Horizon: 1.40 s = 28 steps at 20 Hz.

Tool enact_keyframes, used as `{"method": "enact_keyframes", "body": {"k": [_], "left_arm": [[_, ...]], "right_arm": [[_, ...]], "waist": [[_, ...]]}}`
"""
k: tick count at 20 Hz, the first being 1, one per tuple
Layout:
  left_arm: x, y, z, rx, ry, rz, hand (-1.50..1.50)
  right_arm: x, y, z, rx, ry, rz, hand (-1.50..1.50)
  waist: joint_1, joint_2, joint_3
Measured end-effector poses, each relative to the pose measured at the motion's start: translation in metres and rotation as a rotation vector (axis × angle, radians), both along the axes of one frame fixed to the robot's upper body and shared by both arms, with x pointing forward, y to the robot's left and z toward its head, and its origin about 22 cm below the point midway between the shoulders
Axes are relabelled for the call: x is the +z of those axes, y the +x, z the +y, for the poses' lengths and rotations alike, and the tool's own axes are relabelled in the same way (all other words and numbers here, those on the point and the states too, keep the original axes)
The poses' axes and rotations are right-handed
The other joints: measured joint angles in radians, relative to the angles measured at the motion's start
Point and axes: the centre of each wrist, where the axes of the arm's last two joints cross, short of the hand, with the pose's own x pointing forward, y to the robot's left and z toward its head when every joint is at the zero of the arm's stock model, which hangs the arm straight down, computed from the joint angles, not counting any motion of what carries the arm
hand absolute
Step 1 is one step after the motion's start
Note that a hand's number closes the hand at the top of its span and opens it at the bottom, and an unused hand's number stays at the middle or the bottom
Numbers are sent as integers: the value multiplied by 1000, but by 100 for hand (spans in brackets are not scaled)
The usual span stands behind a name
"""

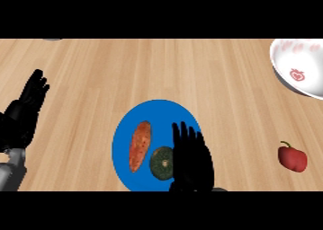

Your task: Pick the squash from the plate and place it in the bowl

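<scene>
The squash (162, 163) lies on the near part of the plate (157, 112), between the sweet potato (140, 146) and your right hand (190, 161). That hand hovers just beside it, fingers straight and spread, holding nothing. Curl round the squash only; keep off the sweet potato. The bowl (303, 67) sits far right. Lift clear of the plate rim, then pass behind the pepper (292, 158). The left hand (24, 112) rests open at left.

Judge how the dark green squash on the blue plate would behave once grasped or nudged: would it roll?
The squash looks round and rigid, so it would probably keep its shape. Its rounded form may let it roll across the flat plate toward the sweet potato. The right robot hand partly covers it.
</scene>
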Motion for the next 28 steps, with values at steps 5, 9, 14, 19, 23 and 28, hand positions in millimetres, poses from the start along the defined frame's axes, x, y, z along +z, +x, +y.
{"method": "enact_keyframes", "body": {"k": [5, 9, 14, 19, 23, 28], "left_arm": [[-1, 2, 0, 6, 4, 5, 0], [0, 2, -4, 1, -4, 5, 0], [1, 3, -3, 2, -3, -2, 0], [-5, -4, -4, -2, -8, -5, 0], [-7, -3, -4, 1, -6, 1, 0], [-5, 0, -5, 7, -9, 5, 0]], "right_arm": [[-10, 0, 7, -6, -7, 2, -150], [-21, 6, 9, -20, -21, 4, -150], [-30, 15, 9, -32, -4, 42, 150], [-34, 23, 11, -11, 9, 31, 150], [-38, 30, 10, -13, 15, 20, 150], [-38, 35, 14, -20, 6, -24, 150]], "waist": [[-3, 0, 0], [-1, 0, 0], [-1, 0, 0], [-4, -6, -4], [-8, -9, -5], [-9, -10, -4]]}}
